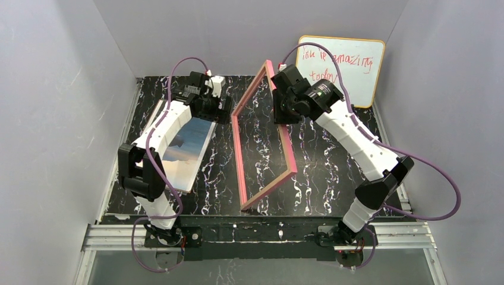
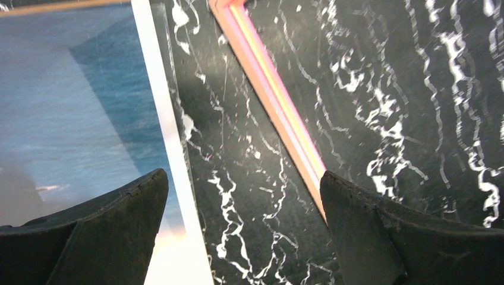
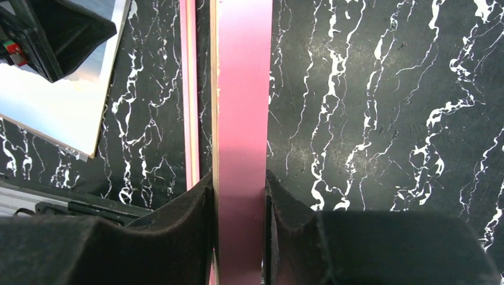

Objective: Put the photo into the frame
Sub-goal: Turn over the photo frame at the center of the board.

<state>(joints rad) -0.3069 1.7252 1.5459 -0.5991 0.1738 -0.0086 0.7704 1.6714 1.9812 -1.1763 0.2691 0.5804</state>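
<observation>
Pink and thin, the frame [image 1: 238,160] is a big rectangle with smooth, flat bars. It stands tipped up on the black table [image 1: 333,172], which looks like stone with white wiggly lines. The frame's right side is lifted. The right claw [image 3: 238,184] pinches that lifted bar between its two dark, rough fingers. The photo [image 1: 189,148] lies flat to the left of the frame, near it but not touching. It is shiny, with blue sea, soft sky and a white edge. The left claw [image 2: 243,178] hangs between the photo and the frame, fingers spread wide, holding nothing.
</observation>
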